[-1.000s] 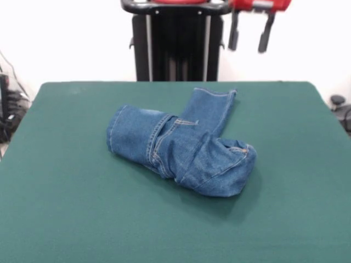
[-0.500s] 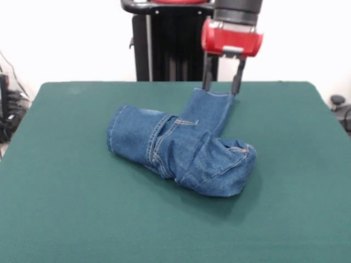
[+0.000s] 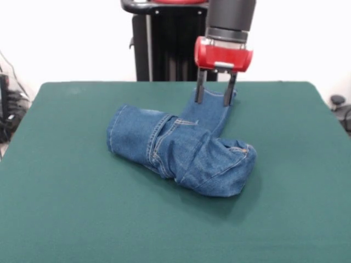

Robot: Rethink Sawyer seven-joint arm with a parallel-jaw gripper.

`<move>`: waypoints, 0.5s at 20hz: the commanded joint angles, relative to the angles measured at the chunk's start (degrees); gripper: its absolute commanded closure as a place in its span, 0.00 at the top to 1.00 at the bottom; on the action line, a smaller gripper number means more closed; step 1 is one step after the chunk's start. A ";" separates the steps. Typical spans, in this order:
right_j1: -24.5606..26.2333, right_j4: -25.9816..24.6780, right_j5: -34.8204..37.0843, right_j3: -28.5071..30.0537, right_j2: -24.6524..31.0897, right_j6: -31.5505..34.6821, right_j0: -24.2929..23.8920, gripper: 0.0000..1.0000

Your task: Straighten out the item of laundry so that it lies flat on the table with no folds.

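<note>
A: Gripper (image 3: pixel 214 102) first. How do the fingers stand?

B: Spread, both black fingertips (image 3: pixel 199 98) pointing down at a tilt. Nothing caught between them yet. They straddle the hemmed end of one leg of the jeans (image 3: pixel 184 148), the tips over the cloth. Can't tell whether they touch it.

A: So which way does the garment run from there?

B: That leg runs from the fingers toward the camera and slightly to picture-left, into the bundle. Its long axis lies roughly along that line. The finger gap sits across the hem, but whether a close here would catch the leg's end isn't clear.

A: One arm only, so no question of which is nearer. The jeans themselves?

B: Small, blue denim, faded pale patch at picture-left, orange-tan stitching. Far from flat. The second leg is folded back across the body, making a rounded roll at picture-left. A bulky fold sits lower right with a pocket edge showing.

A: Position on the table (image 3: pixel 66 208)?

B: Near the middle, a little toward the far side. Plenty of bare green top all round. My read: pulling the hem away from the bundle should open that leg out.
</note>
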 commanded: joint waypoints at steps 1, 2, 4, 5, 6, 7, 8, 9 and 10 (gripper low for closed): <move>6.20 2.84 -8.91 3.33 5.35 17.33 1.58 1.00; 7.06 2.80 -10.11 3.11 5.52 17.48 1.45 1.00; 9.17 2.44 -12.69 2.85 6.50 18.00 0.57 1.00; 10.20 2.24 -13.98 2.71 6.92 18.22 0.15 1.00; 11.49 2.15 -15.44 2.42 7.11 18.41 -0.02 1.00; 12.39 2.00 -16.54 2.18 7.44 18.48 -0.39 1.00; 12.91 1.96 -17.34 2.07 7.56 18.50 -0.57 1.00; 13.47 1.93 -18.11 1.91 7.75 18.49 -0.77 1.00; 13.84 1.81 -19.19 1.84 7.74 18.50 -0.92 1.00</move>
